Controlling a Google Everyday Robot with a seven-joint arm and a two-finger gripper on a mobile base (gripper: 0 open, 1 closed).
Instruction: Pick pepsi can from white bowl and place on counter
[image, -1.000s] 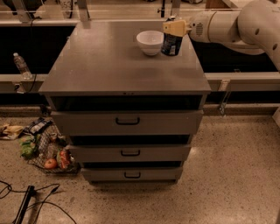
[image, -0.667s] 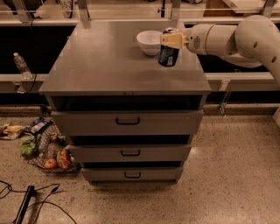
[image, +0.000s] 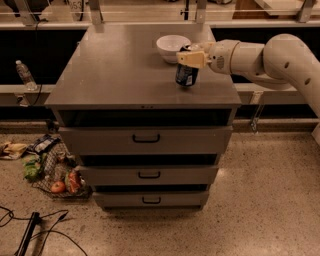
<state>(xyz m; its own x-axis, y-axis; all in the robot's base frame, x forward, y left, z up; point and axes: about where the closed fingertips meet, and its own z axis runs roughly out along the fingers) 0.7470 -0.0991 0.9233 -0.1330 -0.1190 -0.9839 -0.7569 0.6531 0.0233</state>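
Observation:
The pepsi can (image: 186, 75) is dark blue and stands upright at the right side of the grey counter (image: 125, 70), just in front of the white bowl (image: 172, 47). The bowl holds nothing that I can see. My gripper (image: 188, 58) reaches in from the right on a white arm and is opening around the top of the can. The can's base is at or just above the counter surface; I cannot tell which.
The counter tops a grey cabinet with three drawers with black handles (image: 146, 138). A clear water bottle (image: 24, 74) stands on a ledge at the left. A net bag of produce (image: 57, 175) and cables (image: 35, 230) lie on the floor at the left.
The gripper has carried the can from beside the bowl's right edge toward the front and left, lowering it to the counter in front of the bowl.

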